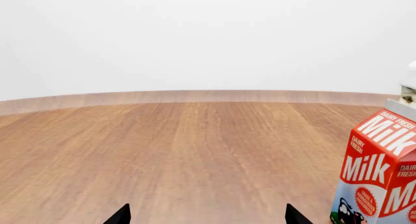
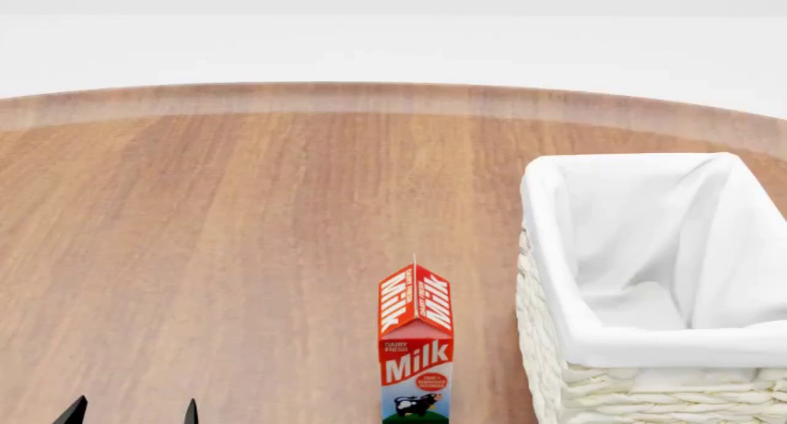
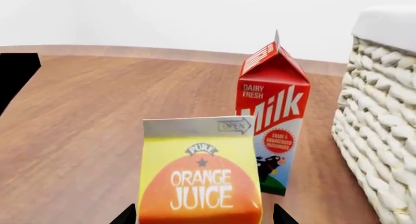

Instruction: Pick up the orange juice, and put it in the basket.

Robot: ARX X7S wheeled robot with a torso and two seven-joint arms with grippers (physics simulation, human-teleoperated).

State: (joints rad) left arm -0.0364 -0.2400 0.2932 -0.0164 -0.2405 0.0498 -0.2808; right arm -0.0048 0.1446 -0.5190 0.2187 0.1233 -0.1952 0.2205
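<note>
The orange juice (image 3: pixel 200 182), a yellow and orange carton, stands close in the right wrist view. It sits between the two fingertips of my right gripper (image 3: pixel 203 215), which is open, with a small gap on each side. The carton and this gripper are out of the head view. The basket (image 2: pixel 615 350), cream wicker with a white liner, stands at the right; its woven wall shows in the right wrist view (image 3: pixel 383 136). My left gripper (image 2: pixel 133 411) is open and empty over bare wood at the bottom left; it also shows in the left wrist view (image 1: pixel 206 215).
A red-and-white Milk carton (image 2: pixel 416 350) stands upright just left of the basket, behind the orange juice in the right wrist view (image 3: pixel 272 121) and to one side in the left wrist view (image 1: pixel 380 170). The wooden table (image 2: pixel 246 212) ends in a curved far edge.
</note>
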